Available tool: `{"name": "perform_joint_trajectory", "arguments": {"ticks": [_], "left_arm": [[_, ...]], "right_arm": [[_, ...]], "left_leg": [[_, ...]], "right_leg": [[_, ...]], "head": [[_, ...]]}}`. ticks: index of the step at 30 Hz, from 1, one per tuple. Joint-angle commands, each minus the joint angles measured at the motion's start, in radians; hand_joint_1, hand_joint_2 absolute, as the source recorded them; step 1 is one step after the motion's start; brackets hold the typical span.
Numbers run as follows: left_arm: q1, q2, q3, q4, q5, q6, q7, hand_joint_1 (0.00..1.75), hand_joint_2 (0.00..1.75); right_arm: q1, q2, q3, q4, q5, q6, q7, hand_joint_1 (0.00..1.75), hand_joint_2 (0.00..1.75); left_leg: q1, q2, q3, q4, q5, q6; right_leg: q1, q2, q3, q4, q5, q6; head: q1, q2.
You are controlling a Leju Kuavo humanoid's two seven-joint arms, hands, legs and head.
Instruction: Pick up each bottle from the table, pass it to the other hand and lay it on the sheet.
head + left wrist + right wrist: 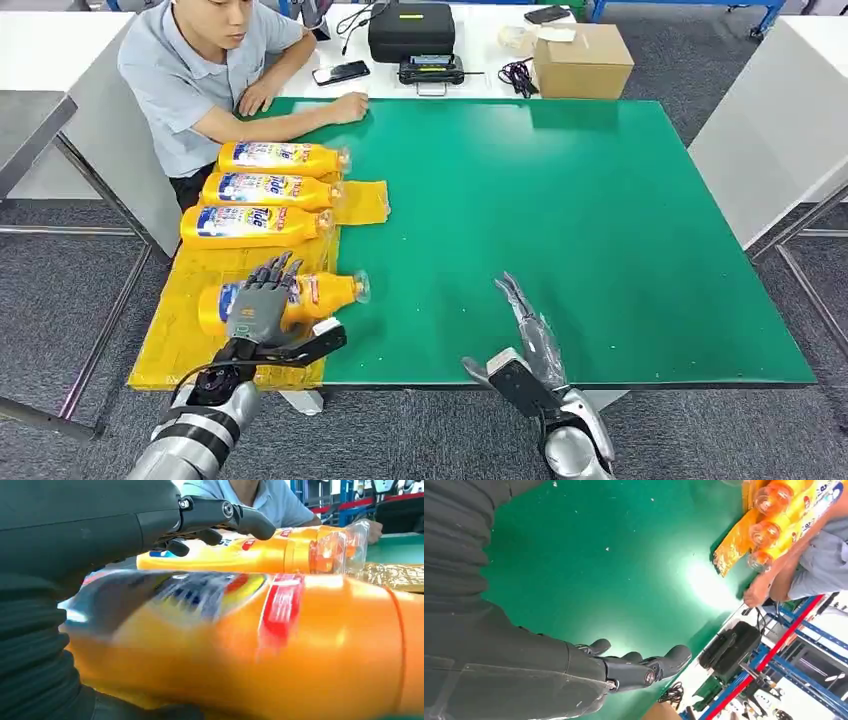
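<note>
You've got glossy orange plastic bottles (275, 299) with clear caps and printed labels, lying on a crinkly, shiny yellow sheet (180, 345). The green surface (560, 230) is matt and smooth, with a few pale specks. Your left hand (262, 305) has dark matt plastic fingers (275, 270); both forearms look like brushed silver metal. Far off, a plain cardboard box (583, 60) and a black matt case (411, 28).

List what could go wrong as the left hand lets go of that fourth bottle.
1. The left robot hand lies over the nearest bottle, a round bottle on its side; on release it may roll.
2. Its cap end overhangs the yellow sheet onto the green mat, so it may end up off the sheet.
3. Withdrawing fingers might nudge the neighbouring bottle.
</note>
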Motion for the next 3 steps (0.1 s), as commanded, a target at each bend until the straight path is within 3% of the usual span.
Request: {"name": "perform_joint_trajectory", "arguments": {"ticks": [1,3], "left_arm": [[0.014,0.009,-0.033,0.099,0.001,-0.022,0.000,0.00,1.75],[0.014,0.009,-0.033,0.099,0.001,-0.022,0.000,0.00,1.75]], "right_arm": [[-0.028,0.000,-0.016,0.055,-0.004,0.006,-0.003,0.00,1.75],[-0.028,0.000,-0.016,0.055,-0.004,0.006,-0.003,0.00,1.75]], "left_leg": [[0.000,0.002,0.003,-0.001,0.000,-0.001],[0.000,0.003,0.003,-0.002,0.000,-0.002]], "right_leg": [[0.000,0.002,0.002,-0.001,0.000,-0.002],[0.001,0.002,0.003,-0.002,0.000,-0.002]], "head": [[0.000,0.000],[0.000,0.000]]}}
